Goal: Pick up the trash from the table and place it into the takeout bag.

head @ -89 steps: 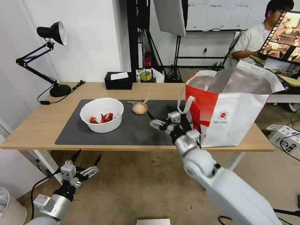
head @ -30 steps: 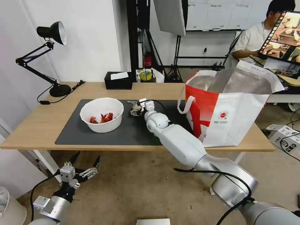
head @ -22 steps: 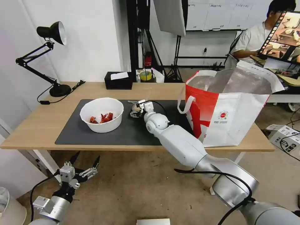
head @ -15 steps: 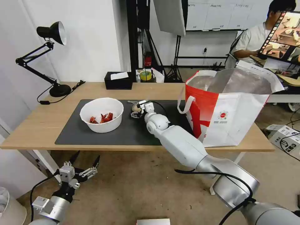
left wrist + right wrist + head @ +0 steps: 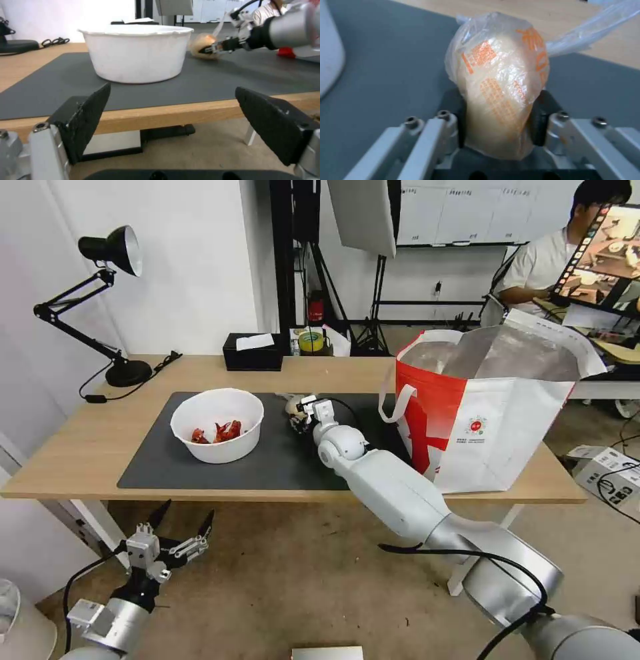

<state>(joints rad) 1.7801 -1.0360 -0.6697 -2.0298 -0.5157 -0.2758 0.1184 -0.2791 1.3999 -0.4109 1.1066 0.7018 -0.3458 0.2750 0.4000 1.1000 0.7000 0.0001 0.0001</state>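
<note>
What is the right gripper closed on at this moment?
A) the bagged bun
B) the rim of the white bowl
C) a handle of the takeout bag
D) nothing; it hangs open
A: in the right wrist view the right gripper has both pads pressed against the sides of the clear-bagged bun, over the dark grey mat.

white wall [image 5: 200, 267], brown floor [image 5: 280, 580], black desk lamp [image 5: 110, 253] at left.

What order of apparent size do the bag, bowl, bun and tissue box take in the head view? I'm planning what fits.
1. bag
2. bowl
3. tissue box, though it sits farther back
4. bun, partly hidden by the right gripper clamping it
</note>
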